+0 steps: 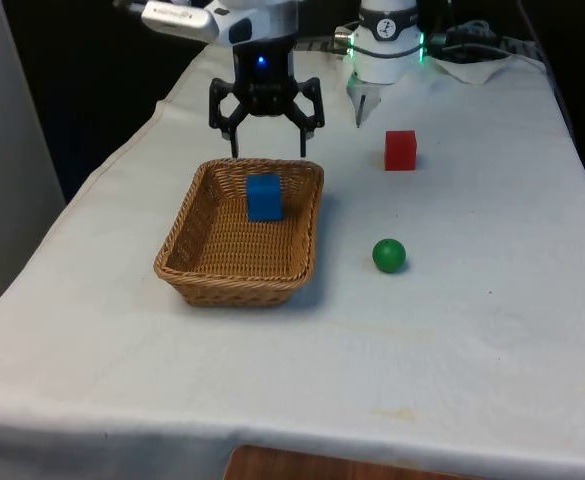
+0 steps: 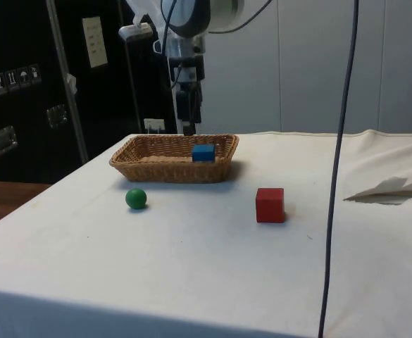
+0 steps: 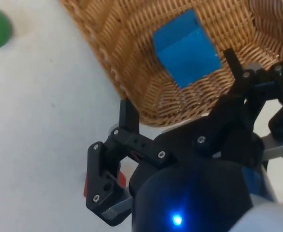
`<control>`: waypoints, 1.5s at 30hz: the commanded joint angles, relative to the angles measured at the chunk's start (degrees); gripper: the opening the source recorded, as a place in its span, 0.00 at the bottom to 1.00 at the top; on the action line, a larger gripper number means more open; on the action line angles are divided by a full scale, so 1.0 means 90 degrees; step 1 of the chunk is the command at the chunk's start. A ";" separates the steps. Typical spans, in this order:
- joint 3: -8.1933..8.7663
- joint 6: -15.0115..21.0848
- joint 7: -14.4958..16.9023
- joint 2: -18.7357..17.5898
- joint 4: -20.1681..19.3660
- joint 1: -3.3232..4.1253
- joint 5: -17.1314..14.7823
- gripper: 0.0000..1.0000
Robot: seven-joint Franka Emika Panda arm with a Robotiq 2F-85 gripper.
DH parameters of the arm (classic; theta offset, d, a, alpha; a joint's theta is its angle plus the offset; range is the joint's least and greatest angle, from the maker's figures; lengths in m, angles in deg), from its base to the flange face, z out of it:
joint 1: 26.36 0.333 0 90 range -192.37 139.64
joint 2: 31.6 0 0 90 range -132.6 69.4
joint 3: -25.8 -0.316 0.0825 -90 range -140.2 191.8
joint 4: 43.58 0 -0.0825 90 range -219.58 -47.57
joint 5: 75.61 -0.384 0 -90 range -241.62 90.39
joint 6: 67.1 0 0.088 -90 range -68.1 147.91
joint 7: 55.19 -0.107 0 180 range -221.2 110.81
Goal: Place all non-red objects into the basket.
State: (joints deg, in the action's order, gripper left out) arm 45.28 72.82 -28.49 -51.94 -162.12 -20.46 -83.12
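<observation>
The gripper hangs above the far rim of the wicker basket, upper centre of the front view, fingers spread wide with nothing between them. In the side view the basket wall hides the lower part of the blue cube, which sits inside near the right end. The green ball sits on open cloth right of the basket, well apart from it. The red cube is further back, lots of bare cloth around both.
</observation>
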 commanded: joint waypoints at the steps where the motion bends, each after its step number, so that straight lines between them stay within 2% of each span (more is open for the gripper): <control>1: -0.0013 -0.0045 -0.0057 0.0013 0.0019 0.0038 0.0006 1.00; 2: -0.0032 -0.0051 -0.0089 0.0032 0.0019 0.0051 0.0013 1.00; 3: -0.0038 -0.0013 -0.0045 0.0032 0.0000 0.0019 0.0000 1.00; 4: -0.0045 -0.0057 -0.0115 0.0045 0.0019 0.0064 0.0013 1.00; 9: -0.0191 -0.0070 -0.0293 0.0089 0.0038 0.0127 0.0013 1.00; 10: -0.0178 -0.0025 -0.0223 0.0083 0.0019 0.0083 0.0000 1.00; 11: -0.0216 -0.0070 -0.0325 0.0089 0.0038 0.0140 0.0013 1.00; 12: -0.0248 -0.0070 -0.0357 0.0095 0.0045 0.0146 0.0006 1.00; 18: -0.0471 -0.0070 -0.0516 0.0083 0.0089 0.0146 -0.0051 1.00; 19: -0.0452 -0.0025 -0.0503 0.0089 0.0064 0.0134 0.0000 1.00; 22: -0.0605 -0.0070 -0.0560 0.0045 0.0134 0.0127 -0.0121 1.00; 26: -0.0707 -0.0064 -0.0579 -0.0032 0.0216 0.0134 -0.0223 1.00; 27: -0.0668 -0.0025 -0.0579 0.0019 0.0159 0.0140 -0.0153 1.00; 30: -0.0809 -0.0070 -0.0592 -0.0140 0.0344 0.0134 -0.0344 1.00; 33: -0.0891 -0.0076 -0.0605 -0.0236 0.0452 0.0134 -0.0420 1.00; 34: -0.0859 -0.0025 -0.0598 -0.0216 0.0414 0.0140 -0.0363 1.00; 35: -0.0929 -0.0083 -0.0624 -0.0293 0.0516 0.0146 -0.0458 1.00; 42: -0.1095 -0.0095 -0.0821 -0.0458 0.0726 0.0178 -0.0427 1.00; 43: -0.1089 -0.0032 -0.0770 -0.0420 0.0668 0.0159 -0.0427 1.00; 45: -0.1146 -0.0095 -0.0904 -0.0535 0.0815 0.0204 -0.0414 1.00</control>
State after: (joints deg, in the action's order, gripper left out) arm 34.97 72.48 -36.00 -56.30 -155.36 -18.91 -86.96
